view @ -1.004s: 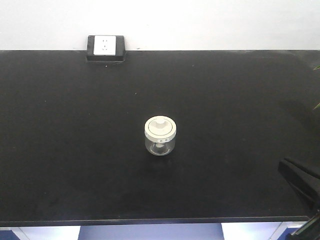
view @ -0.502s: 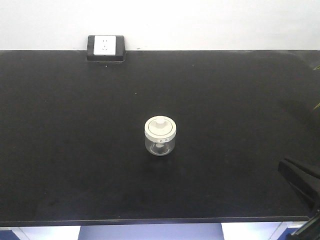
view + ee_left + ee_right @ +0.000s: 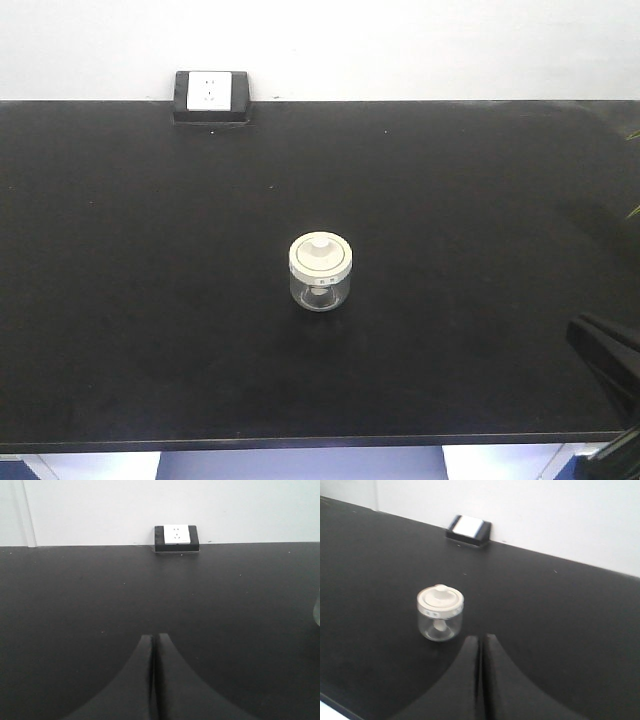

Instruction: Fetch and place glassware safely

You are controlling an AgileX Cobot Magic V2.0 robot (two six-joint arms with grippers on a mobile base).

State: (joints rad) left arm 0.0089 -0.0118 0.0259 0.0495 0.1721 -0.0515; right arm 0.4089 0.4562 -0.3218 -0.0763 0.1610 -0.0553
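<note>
The glassware (image 3: 320,272), a small squat clear jar with a cream-white knobbed lid, stands upright in the middle of the black table (image 3: 150,300). In the right wrist view the jar (image 3: 440,612) sits ahead and to the left of my right gripper (image 3: 481,637), which is shut and empty. That gripper (image 3: 600,350) shows at the front view's lower right edge, well apart from the jar. My left gripper (image 3: 153,636) is shut with nothing in it, over bare table. A sliver of the jar (image 3: 317,612) shows at the left wrist view's right edge.
A black-framed white socket box (image 3: 211,95) stands at the table's back edge against the white wall. The table's front edge (image 3: 300,442) runs along the bottom of the front view. Green leaf tips (image 3: 632,210) poke in at the far right.
The right gripper has drawn back a little toward the lower right corner of the front view. The jar has not moved.
</note>
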